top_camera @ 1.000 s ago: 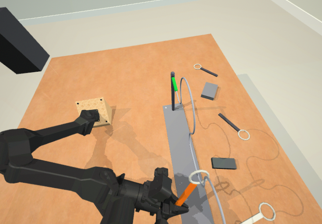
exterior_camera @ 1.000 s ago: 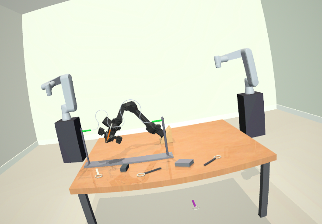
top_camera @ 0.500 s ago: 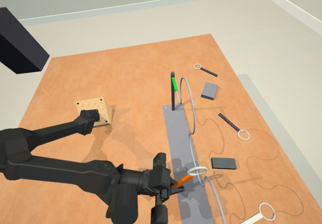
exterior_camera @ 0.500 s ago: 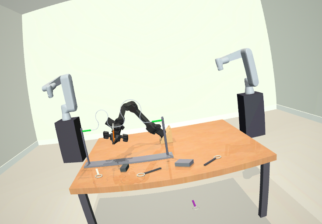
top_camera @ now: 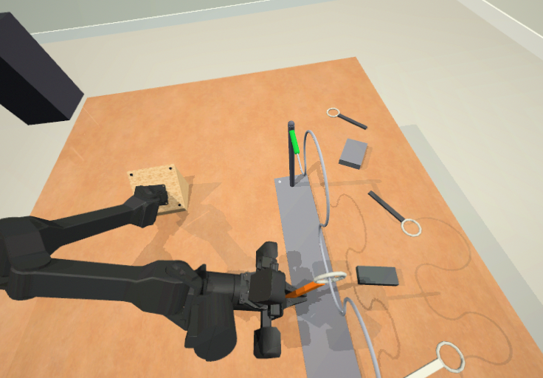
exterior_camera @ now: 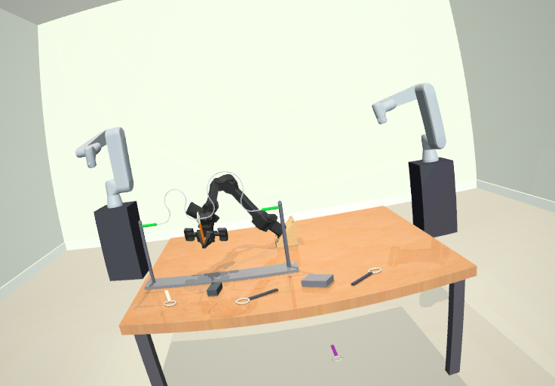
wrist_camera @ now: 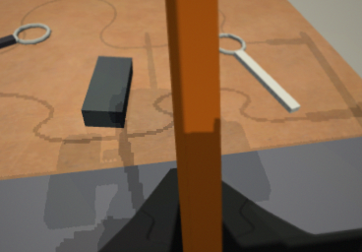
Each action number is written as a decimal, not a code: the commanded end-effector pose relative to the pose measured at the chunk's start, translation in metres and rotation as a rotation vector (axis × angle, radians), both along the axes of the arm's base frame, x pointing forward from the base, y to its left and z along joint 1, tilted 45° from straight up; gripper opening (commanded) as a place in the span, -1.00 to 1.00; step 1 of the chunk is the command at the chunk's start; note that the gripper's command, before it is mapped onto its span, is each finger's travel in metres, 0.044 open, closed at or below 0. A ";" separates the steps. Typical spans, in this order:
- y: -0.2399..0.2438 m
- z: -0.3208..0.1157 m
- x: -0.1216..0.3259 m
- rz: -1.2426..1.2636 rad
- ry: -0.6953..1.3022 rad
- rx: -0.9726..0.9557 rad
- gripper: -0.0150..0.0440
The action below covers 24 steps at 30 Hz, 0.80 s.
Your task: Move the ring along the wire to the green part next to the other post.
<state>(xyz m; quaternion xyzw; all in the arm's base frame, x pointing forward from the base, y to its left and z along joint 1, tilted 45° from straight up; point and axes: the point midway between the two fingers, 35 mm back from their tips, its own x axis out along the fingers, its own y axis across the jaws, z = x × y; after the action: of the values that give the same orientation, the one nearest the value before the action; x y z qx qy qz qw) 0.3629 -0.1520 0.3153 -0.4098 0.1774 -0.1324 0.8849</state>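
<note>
My gripper (top_camera: 296,297) (exterior_camera: 204,243) (wrist_camera: 186,177) is shut on the orange handle (top_camera: 307,289) (exterior_camera: 201,232) (wrist_camera: 197,79), which points up from the fingers. The pale ring (top_camera: 341,274) (exterior_camera: 198,217) is around the grey wire (top_camera: 327,190) (exterior_camera: 173,189), at a low stretch between two loops; whether they touch I cannot tell. One green part (top_camera: 294,142) (exterior_camera: 270,208) is beside its post (top_camera: 291,159) (exterior_camera: 283,238). The other green part (exterior_camera: 148,225) is beside the left post (exterior_camera: 146,254) in the exterior view. The ring is out of the wrist view.
A grey base strip (top_camera: 291,215) (exterior_camera: 242,274) carries the posts. Beyond it lie a dark block (top_camera: 377,275) (exterior_camera: 214,289) (wrist_camera: 109,86), a grey block (top_camera: 353,152) (exterior_camera: 317,280), a white-handled ring (top_camera: 423,368) (exterior_camera: 167,295) (wrist_camera: 268,81) and two dark-handled rings.
</note>
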 end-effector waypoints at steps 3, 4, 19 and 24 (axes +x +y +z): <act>0.006 -0.008 -0.002 -0.004 0.004 0.028 -1.00; 0.007 -0.009 -0.002 -0.004 0.004 0.031 -1.00; 0.022 -0.025 -0.002 -0.001 0.007 0.094 -1.00; 0.030 -0.033 -0.002 0.001 0.010 0.140 -1.00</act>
<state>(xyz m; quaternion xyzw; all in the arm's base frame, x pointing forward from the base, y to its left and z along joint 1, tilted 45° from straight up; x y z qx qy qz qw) 0.3619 -0.1262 0.2894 -0.3605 0.1852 -0.1194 0.9063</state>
